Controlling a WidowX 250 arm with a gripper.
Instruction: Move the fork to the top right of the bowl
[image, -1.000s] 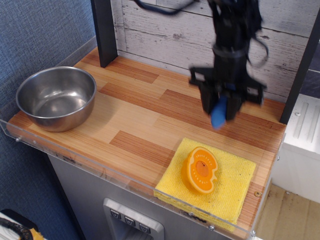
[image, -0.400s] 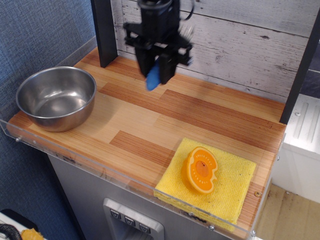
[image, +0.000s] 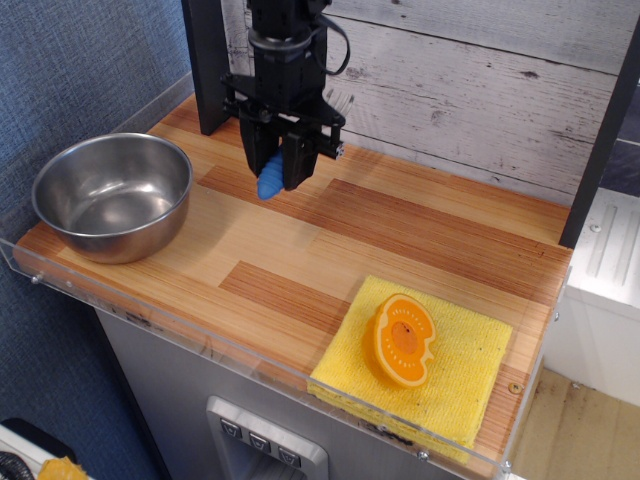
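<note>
The shiny steel bowl sits at the left end of the wooden counter. My black gripper hangs low over the counter just right of and behind the bowl. It is shut on the fork, whose bright-blue handle sticks out below the fingers; the tines show behind the gripper. I cannot tell if the handle's tip touches the wood or how far above it the tip is.
A yellow cloth with an orange round toy on it lies at the front right. A black post stands behind the bowl, and a plank wall runs along the back. A clear rim edges the counter's front.
My gripper has carried the fork from the right side of the counter leftward across the back to a spot near the bowl's right side.
</note>
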